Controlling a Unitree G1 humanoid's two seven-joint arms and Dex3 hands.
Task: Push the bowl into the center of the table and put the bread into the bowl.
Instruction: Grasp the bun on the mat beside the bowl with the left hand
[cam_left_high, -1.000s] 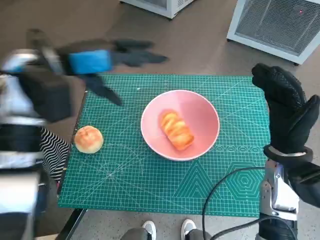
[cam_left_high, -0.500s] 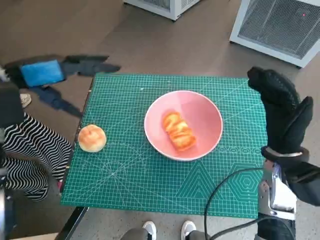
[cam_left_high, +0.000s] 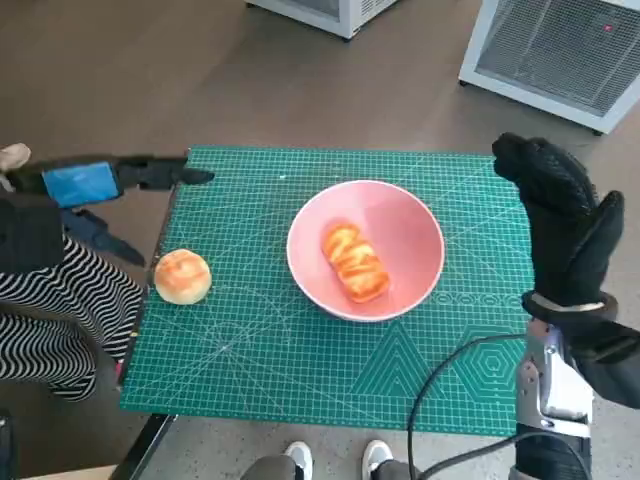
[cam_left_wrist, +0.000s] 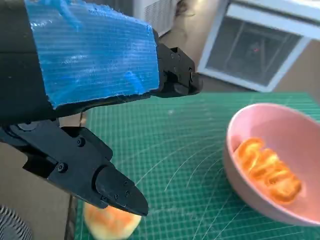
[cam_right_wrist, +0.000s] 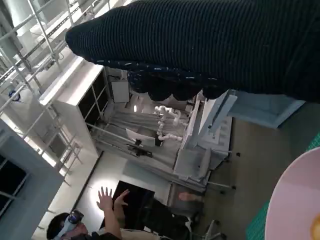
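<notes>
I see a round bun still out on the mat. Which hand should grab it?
Probably the left hand: it hovers open at the mat's left edge, close to the round bun. The right hand is across the pink bowl.

the bowl (cam_left_high: 366, 250) is pink, holding golden-orange bread (cam_left_high: 353, 261); a paler golden bun (cam_left_high: 181, 276) lies on the green mat (cam_left_high: 260, 350) with its pale grid lines. the left hand (cam_left_high: 95, 190) is black with blue tape, the right hand (cam_left_high: 565, 225) black knit.

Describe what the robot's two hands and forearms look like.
The left hand is black hard plastic with visible screws and bright blue ribbed tape across its back. The right hand wears a black knitted glove; below its cuff sits a silver-grey metal wrist section, and a black cable loops beside that forearm.
</notes>
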